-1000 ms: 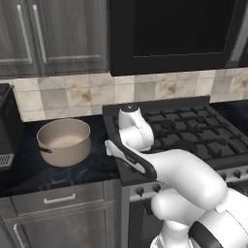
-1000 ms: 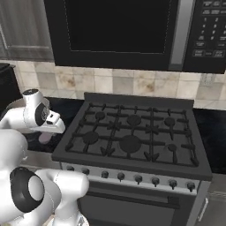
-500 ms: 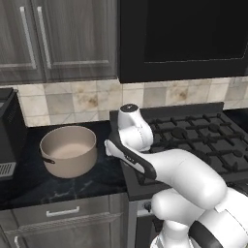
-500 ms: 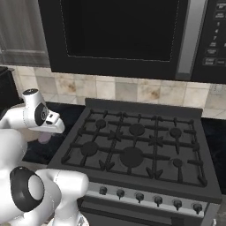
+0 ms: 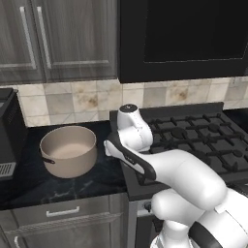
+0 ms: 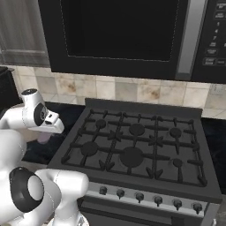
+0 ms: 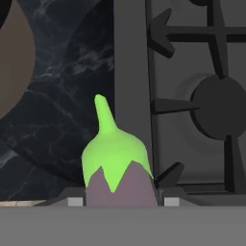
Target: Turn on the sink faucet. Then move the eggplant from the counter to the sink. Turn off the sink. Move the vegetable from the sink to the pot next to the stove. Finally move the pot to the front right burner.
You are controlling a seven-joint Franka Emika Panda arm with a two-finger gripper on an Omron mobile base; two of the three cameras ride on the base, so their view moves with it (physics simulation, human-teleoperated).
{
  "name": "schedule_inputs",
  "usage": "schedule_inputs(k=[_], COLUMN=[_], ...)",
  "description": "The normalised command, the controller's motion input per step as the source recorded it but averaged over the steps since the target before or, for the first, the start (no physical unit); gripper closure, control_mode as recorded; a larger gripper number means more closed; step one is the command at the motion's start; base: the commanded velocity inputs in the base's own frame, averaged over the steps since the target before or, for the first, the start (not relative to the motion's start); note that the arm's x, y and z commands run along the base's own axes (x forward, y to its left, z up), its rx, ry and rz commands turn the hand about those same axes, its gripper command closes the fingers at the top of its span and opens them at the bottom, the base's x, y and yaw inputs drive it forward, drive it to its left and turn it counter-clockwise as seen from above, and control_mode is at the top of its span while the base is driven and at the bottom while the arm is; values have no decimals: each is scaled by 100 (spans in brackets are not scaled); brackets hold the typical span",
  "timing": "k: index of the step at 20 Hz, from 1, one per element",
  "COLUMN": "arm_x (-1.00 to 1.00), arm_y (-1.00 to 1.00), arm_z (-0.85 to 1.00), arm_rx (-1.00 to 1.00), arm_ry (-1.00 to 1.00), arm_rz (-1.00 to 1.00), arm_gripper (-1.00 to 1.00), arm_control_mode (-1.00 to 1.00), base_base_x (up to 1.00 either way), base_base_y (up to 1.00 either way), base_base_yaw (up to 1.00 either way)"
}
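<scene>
Base rolled left; pot (image 5: 69, 156) empty (eggplant (image 7: 117, 175) gripped).

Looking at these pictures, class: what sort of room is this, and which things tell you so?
A kitchen, rendered: a gas stove with grates and knobs, a black marble counter holding a pot, and wooden cabinets above.

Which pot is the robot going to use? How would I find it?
Look for the big black stove, then go to the dark marble counter on its left. The pot sits there under the grey cupboards: round, tan and open-topped, the one pale thing between the stove and a black appliance.
</scene>
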Motion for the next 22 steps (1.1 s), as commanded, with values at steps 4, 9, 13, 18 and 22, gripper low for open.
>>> schedule_inputs(k=[4, 9, 13, 18, 22], arm_x=[0, 3, 17, 27, 38], arm_y=[0, 11, 48, 62, 78], arm_z=[0, 0, 0, 5, 26], arm_rx=[0, 0, -2, -1, -3], arm_ry=[0, 0, 0, 0, 0], arm_rz=[0, 0, -1, -4, -7], arm_gripper=[100, 100, 100, 100, 100], arm_control_mode=[100, -100, -100, -100, -100], base_base_x=[0, 0, 0, 0, 0], base_base_y=[0, 0, 0, 0, 0], base_base_yaw=[0, 0, 0, 0, 0])
